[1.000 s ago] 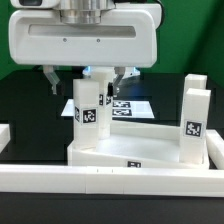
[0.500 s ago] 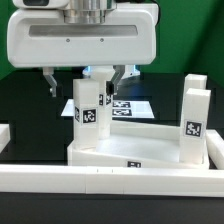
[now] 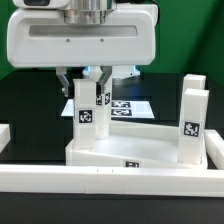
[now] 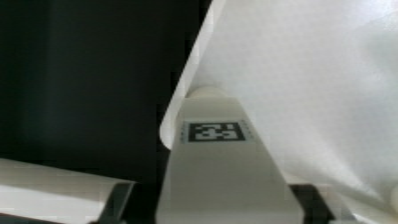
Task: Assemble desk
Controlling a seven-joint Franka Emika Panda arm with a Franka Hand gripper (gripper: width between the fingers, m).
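White plastic all over — a leg [image 3: 88, 108] with a small black-and-white tag stood upright on the tabletop [image 3: 140, 148], at the exterior view's left. My pincer [image 3: 86, 84] gripped its top. Both views showed its fingers [image 4: 118, 201] flanking the leg [image 4: 217, 160].

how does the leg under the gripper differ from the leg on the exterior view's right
The leg under the gripper stands between the jaws; the right leg stands free. The first is on the tabletop's left, the second at its right rim. Both are upright white blocks with a black-and-white tag.
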